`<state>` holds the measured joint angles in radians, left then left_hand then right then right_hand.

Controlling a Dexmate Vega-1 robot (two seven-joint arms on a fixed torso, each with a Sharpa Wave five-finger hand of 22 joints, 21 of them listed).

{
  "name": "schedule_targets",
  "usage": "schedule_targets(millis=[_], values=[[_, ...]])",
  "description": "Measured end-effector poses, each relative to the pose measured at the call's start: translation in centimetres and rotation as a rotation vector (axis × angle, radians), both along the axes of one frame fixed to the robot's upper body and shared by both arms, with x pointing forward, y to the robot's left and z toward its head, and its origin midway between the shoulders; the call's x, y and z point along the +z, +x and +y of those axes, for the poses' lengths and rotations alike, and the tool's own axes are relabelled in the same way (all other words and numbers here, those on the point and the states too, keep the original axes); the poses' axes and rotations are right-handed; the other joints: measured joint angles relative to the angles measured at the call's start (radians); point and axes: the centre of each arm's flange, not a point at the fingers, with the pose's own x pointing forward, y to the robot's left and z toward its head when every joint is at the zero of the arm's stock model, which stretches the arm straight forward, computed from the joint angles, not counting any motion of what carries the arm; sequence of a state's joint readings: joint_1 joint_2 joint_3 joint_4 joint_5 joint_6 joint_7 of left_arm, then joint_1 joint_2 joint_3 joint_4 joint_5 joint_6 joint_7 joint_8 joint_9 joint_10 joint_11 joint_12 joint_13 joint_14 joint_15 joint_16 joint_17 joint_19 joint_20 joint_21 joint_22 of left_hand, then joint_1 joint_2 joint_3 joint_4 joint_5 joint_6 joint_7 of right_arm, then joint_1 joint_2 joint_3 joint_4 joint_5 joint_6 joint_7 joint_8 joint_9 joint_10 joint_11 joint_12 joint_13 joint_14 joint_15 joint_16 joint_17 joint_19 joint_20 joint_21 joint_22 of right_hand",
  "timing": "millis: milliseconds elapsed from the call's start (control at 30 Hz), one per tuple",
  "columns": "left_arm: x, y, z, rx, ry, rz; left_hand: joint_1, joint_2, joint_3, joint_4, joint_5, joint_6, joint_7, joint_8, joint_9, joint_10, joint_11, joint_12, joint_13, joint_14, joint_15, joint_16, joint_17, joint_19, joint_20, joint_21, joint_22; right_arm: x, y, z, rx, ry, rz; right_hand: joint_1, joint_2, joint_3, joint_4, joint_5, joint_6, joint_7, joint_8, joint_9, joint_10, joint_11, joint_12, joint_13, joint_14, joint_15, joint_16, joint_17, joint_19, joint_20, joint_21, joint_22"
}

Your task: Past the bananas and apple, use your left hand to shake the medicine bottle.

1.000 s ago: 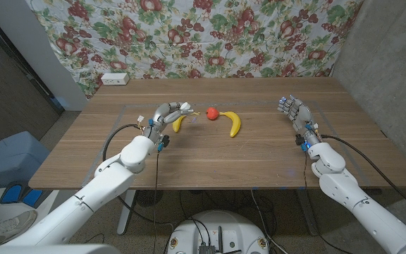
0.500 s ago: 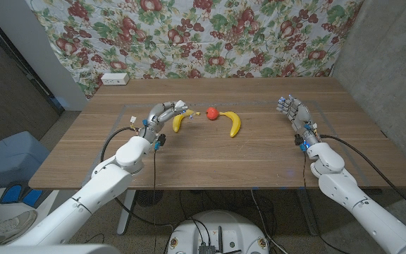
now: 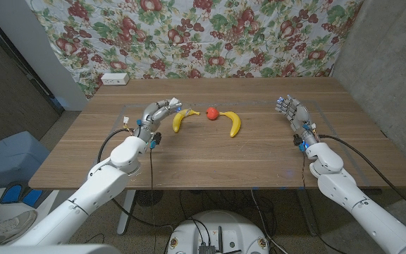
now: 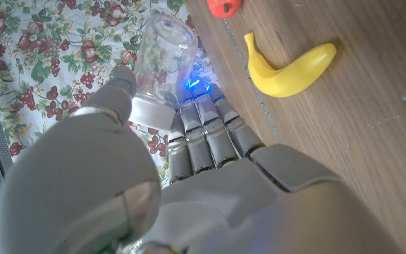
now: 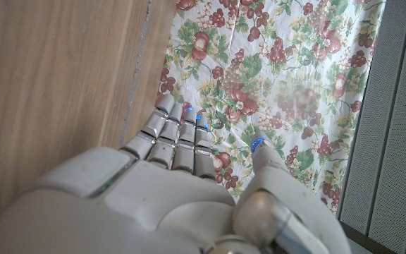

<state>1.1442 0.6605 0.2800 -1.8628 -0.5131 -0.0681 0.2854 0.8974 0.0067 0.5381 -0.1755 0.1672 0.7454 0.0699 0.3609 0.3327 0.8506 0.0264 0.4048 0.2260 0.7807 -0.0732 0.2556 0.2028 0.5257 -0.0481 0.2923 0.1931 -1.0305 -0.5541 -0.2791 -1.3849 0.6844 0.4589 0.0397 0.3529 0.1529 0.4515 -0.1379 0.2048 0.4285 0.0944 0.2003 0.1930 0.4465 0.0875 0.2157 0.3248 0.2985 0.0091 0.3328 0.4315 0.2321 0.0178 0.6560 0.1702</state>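
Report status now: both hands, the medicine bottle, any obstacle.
Left hand grips medicine bottle, off the table. Right hand open, holds nothing. Nearest banana lies close beside left hand; apple beyond it.

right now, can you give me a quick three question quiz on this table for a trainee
1. True or false: the left hand holds the medicine bottle.
2. Which fruit lies between the two bananas? A) apple B) orange C) pear
3. Fill in: the right hand holds ____.

Key: 1 true. 2 A, the apple sits between the left banana and the right banana. 3 nothing.
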Motion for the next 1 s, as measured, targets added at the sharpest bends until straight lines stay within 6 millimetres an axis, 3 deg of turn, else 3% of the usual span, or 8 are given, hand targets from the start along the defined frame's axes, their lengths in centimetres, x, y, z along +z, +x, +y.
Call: schedule_targets(millis=[933,1000], values=[[0.5,0.1,3.0,0.043,-0.187,-0.025,0.016,-0.016,-0.01,0.001,-0.001,0.007,0.007,0.0,0.013,0.003,-0.001,0.011,0.0,0.002,0.002,0.0,0.0,0.006,-0.006,0.004,0.0,0.7,0.8,0.3,-0.002,-0.003,0.003,0.0,0.0,0.0,0.0,0.0,0.0,0.0,0.0,0.0,0.0,0.0,0.008,0.0,0.0,0.0,0.0,0.0,0.007,0.0,-0.013,0.0],[0.5,0.1,3.2,0.047,-0.196,-0.026,0.016,-0.016,-0.01,0.001,-0.001,0.007,0.007,0.024,0.013,0.005,-0.001,0.021,0.0,0.004,0.003,0.0,0.0,0.006,-0.006,0.007,0.0,0.8,0.9,0.3,-0.003,-0.004,0.003,0.0,0.0,0.0,0.0,0.0,0.0,0.0,0.0,0.0,0.0,0.0,0.008,0.0,0.0,0.0,0.0,0.0,0.007,0.0,-0.013,0.0]])
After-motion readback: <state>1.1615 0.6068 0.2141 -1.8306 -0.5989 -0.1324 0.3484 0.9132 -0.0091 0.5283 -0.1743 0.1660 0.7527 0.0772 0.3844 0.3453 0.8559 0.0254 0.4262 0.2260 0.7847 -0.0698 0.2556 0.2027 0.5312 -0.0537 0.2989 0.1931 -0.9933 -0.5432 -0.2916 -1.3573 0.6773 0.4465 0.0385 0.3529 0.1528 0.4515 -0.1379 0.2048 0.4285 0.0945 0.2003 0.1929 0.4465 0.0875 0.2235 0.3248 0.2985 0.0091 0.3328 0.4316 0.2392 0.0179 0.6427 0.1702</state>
